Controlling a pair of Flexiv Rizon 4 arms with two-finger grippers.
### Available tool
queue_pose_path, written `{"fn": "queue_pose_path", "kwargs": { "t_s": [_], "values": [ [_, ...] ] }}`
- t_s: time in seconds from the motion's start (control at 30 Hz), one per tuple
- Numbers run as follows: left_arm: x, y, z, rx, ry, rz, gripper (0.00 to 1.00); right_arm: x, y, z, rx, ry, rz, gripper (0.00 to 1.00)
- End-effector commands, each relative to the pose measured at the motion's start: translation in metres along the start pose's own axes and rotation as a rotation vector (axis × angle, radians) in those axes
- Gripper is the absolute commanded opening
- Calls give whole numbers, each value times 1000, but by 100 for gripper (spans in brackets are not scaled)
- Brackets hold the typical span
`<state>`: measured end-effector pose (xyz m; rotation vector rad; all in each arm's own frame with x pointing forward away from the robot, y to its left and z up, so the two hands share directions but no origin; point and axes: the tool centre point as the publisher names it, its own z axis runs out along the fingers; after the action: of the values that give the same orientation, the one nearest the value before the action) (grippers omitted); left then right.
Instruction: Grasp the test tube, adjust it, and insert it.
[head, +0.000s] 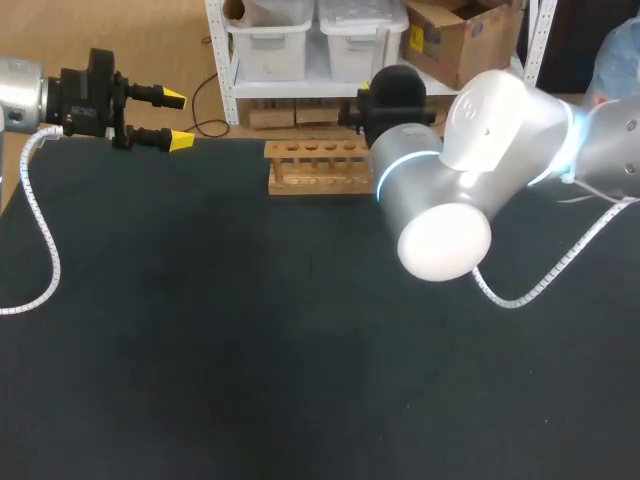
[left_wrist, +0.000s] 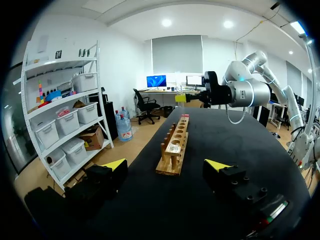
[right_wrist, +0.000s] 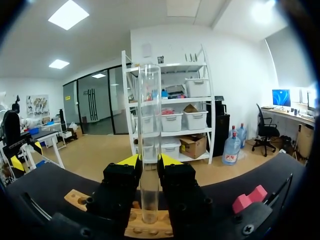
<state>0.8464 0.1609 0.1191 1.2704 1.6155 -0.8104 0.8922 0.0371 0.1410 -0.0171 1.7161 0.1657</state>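
A clear test tube (right_wrist: 150, 125) stands upright between the yellow-tipped fingers of my right gripper (right_wrist: 149, 161), which is shut on it. The tube's lower end sits at a hole of the wooden rack (right_wrist: 145, 226) right under the gripper; whether it is inside the hole I cannot tell. In the head view the rack (head: 315, 166) lies at the table's far middle, and my right arm (head: 470, 170) hides part of its gripper; the tube is hard to make out. My left gripper (head: 176, 120) hangs open and empty at the far left, level with the rack (left_wrist: 175, 147) and pointing along it.
The black table (head: 250, 350) spreads wide in front of the rack. A white coiled cable (head: 45, 250) hangs from the left arm and another (head: 540, 285) from the right arm.
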Motion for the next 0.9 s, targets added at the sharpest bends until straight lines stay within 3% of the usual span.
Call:
{"fn": "queue_pose_path", "kwargs": {
  "t_s": [0.03,0.9],
  "values": [
    [1,0,0,0,-4,3,100,7,1,3,-10,0,8,0],
    [1,0,0,0,-4,3,100,52,-2,8,-11,47,48,0]
  ]
}}
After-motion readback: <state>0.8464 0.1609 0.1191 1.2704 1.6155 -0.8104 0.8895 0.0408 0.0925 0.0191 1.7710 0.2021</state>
